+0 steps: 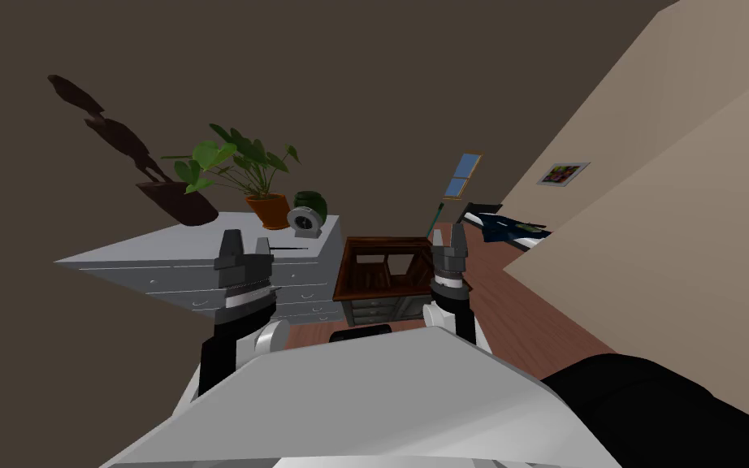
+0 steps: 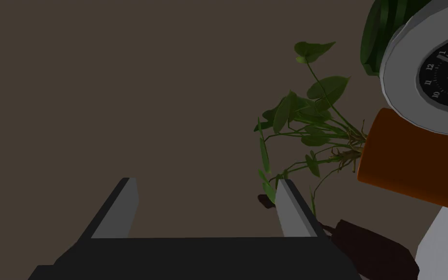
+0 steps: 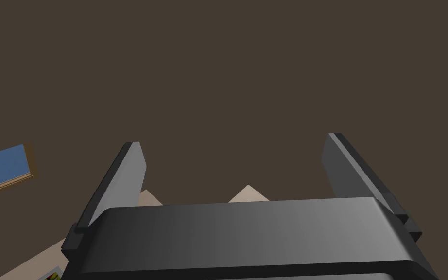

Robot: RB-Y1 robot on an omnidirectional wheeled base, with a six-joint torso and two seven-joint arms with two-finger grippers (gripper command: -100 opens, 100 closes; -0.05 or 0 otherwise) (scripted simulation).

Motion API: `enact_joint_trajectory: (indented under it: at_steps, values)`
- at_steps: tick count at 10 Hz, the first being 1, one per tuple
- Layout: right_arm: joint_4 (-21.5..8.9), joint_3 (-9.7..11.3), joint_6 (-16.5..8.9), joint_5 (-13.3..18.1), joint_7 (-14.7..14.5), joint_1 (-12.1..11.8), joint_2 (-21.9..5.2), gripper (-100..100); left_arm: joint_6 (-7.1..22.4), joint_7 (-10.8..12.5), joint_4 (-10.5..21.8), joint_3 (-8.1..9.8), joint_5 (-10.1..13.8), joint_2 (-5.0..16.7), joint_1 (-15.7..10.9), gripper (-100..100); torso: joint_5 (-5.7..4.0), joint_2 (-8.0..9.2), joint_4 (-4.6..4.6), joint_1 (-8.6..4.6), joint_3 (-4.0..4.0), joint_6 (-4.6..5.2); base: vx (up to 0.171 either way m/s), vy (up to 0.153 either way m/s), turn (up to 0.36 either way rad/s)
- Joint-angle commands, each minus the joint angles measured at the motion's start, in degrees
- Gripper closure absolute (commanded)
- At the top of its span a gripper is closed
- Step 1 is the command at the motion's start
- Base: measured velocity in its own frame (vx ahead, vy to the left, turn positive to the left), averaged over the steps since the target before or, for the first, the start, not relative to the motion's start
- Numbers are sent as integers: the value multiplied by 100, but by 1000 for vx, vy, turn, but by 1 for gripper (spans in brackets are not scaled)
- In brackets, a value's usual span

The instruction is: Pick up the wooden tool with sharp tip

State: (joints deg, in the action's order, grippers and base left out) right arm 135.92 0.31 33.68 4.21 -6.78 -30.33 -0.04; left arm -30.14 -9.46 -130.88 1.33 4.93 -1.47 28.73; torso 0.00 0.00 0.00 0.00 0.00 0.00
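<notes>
one thin tool (image 1: 287, 249) on dresser (image 1: 162, 258), left gripper (image 2: 206, 187) spread

The head camera looks steeply down over a grey dresser (image 1: 170, 248). The left wrist camera closely faces the plant (image 2: 310, 126) and clock (image 2: 437, 73) that both views share; the right faces a brown wall (image 3: 267, 73).

This is a furnished room of a home. Left of centre in the head view, a pale grey chest of drawers (image 1: 162, 253) stands against a dark brown wall (image 1: 365, 81). It carries a leafy plant in an orange pot (image 1: 268, 208), a small round clock (image 1: 304, 221) and a dark pot (image 1: 182, 203). Just right of it, mid-frame, a dark wooden cabinet (image 1: 381, 272) stands on a reddish wood floor (image 1: 519, 317). At upper right a framed picture (image 1: 563, 173) hangs on a beige wall (image 1: 673, 162). Left of the picture are a small window (image 1: 462, 176) and, below it, a dark blue heap (image 1: 511, 227), possibly bedding.
</notes>
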Motion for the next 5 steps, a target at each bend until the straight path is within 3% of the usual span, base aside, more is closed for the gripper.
enact_joint_trajectory:
  at_steps: [1,4,5]
  values:
    - [0,0,0,0,0,0,0,0,108,32,55,34,7,249,-118,-100,0,0,0,0,0,0,-15,27,0]
    - [0,-1,0,0,0,0,-1,0,541,159,294,162,36,741,-595,-100,8,9,2,34,5,0,-35,86,-6]
    - [0,-1,0,0,0,0,-1,0,546,159,294,162,36,741,-595,-100,9,14,3,43,8,0,-26,87,-8]
